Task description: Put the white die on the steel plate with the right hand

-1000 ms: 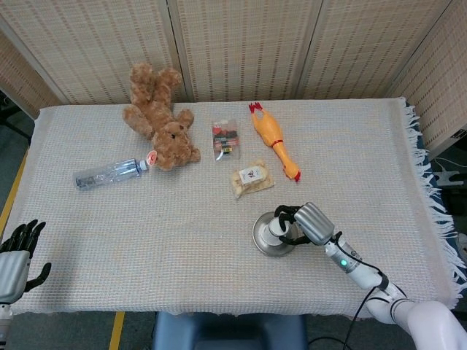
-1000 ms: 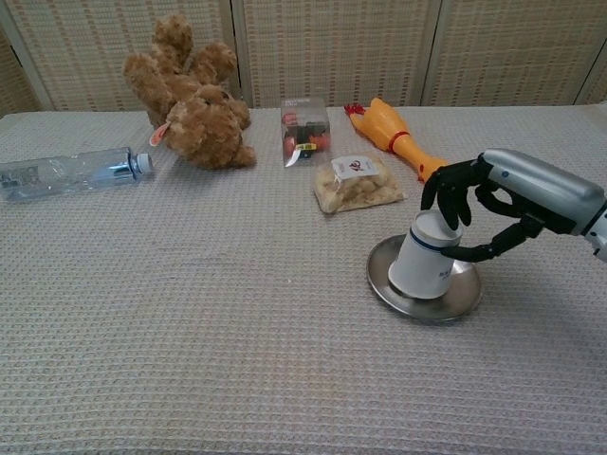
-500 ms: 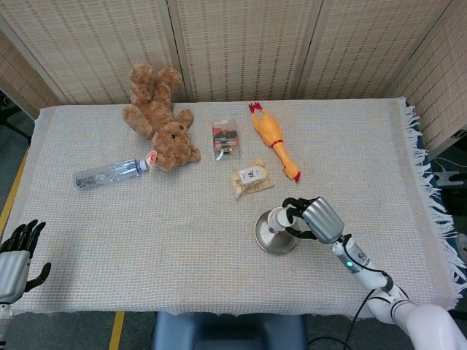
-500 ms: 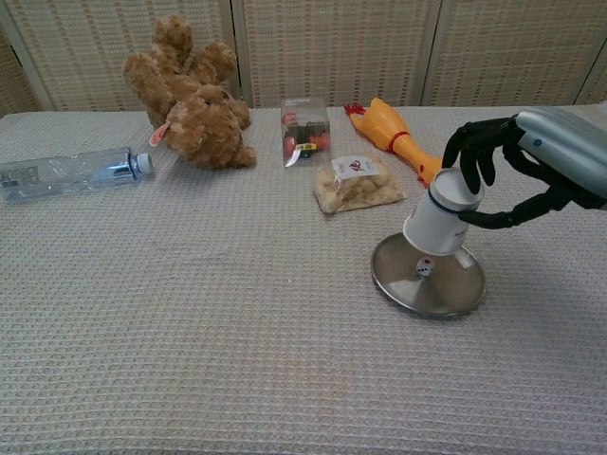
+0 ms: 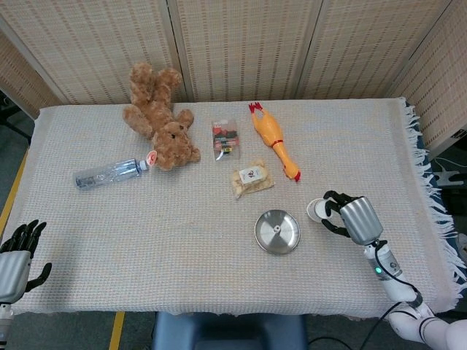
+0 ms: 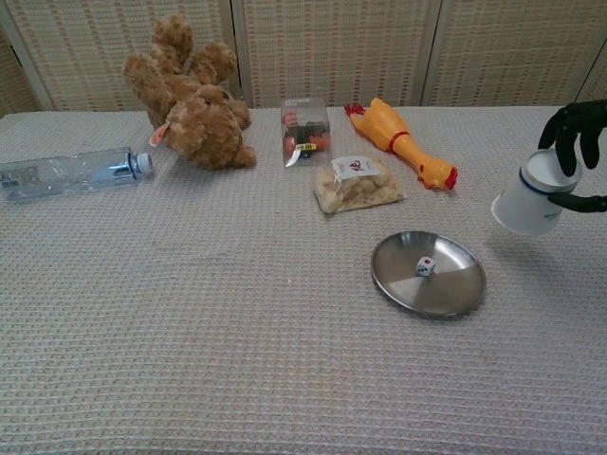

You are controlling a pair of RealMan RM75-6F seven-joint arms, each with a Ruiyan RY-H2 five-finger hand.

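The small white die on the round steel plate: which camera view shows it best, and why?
The chest view. There the small white die sits clearly on the round steel plate, its cube shape and a red pip visible. The head view shows the die only as a tiny speck near the plate's middle, too small for any detail.

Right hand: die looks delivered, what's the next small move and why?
Probably lower the white cup onto the bare cloth right of the steel plate and let go. The white die already rests on the plate, while the right hand holds the cup tilted above the table.
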